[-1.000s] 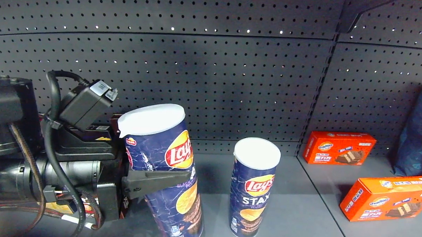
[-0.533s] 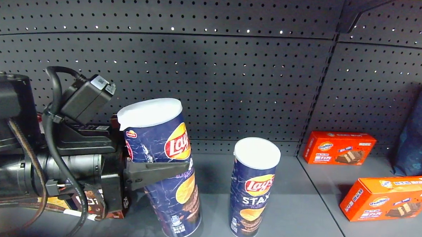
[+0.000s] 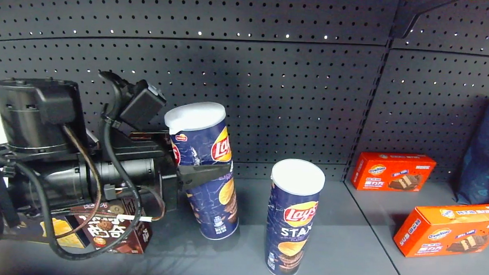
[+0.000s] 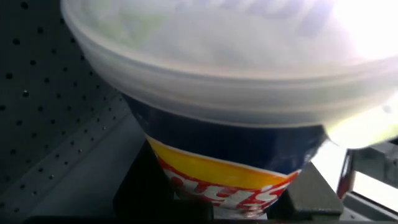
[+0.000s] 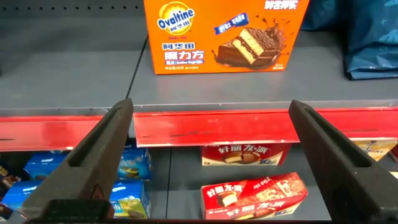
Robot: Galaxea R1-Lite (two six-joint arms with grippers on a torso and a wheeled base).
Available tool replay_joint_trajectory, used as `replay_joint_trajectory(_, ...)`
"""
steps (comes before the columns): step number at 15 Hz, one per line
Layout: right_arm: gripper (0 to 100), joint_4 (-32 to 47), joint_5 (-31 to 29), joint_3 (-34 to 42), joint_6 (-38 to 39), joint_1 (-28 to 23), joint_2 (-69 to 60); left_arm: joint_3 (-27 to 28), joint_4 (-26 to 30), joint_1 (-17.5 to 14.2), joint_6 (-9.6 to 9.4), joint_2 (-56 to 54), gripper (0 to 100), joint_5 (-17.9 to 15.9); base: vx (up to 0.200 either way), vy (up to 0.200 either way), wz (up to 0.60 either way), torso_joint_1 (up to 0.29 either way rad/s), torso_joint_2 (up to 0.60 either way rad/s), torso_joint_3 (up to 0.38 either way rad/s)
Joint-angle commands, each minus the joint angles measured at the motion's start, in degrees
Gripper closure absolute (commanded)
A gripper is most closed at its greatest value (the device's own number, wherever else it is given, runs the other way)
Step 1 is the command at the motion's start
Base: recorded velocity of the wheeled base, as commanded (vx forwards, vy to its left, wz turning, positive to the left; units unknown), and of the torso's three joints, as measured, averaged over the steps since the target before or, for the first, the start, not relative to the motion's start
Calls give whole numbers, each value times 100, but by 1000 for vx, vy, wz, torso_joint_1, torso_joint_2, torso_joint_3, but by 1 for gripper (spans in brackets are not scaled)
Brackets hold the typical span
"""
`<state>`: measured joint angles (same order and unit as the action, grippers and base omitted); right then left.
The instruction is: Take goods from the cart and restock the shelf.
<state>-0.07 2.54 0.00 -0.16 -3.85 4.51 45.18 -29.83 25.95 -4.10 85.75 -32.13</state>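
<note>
the left end effector point(image 3: 215, 170) is closed around the middle of a chip can point(image 3: 203, 144), with one finger seen across the can's front. the can is held tilted, its lid leaning toward the shelf's left end. whether its base touches the shelf point(image 3: 346, 247) or hangs just above it cannot be told. the mid-height grip is judged to leave the base free to be set flat. the can is placed well in from the front edge, behind and to the left of a second chip can point(image 3: 294, 220). that can stands upright near the front edge, close by but apart, so a staggered group seems intended. the right end effector point(image 5: 211, 162) is spread wide with nothing in it and is pointed at the shelf's red front lip point(image 5: 249, 124). the shelf is flat dark grey metal, backed by a perforated panel point(image 3: 270, 93). a brown biscuit box point(image 3: 115, 232) is laid near the front left corner. two orange boxes point(image 3: 391, 171) point(image 3: 448, 230) and a dark blue bag point(image 3: 486, 154) are found toward the right end.
</note>
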Motion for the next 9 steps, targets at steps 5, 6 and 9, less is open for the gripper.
replay_joint_trajectory(5,0,-1,1,0,-2,-1,32,958,171,59,-522,1295,100,401,0,0,0,0,0,0)
replay_joint_trajectory(6,0,-1,1,0,-2,-1,32,1028,206,59,-522,1357,100,454,0,0,0,0,0,0)
replay_joint_trajectory(9,0,-1,1,0,-2,-1,32,1327,241,173,-504,1647,100,700,0,0,0,0,0,0)
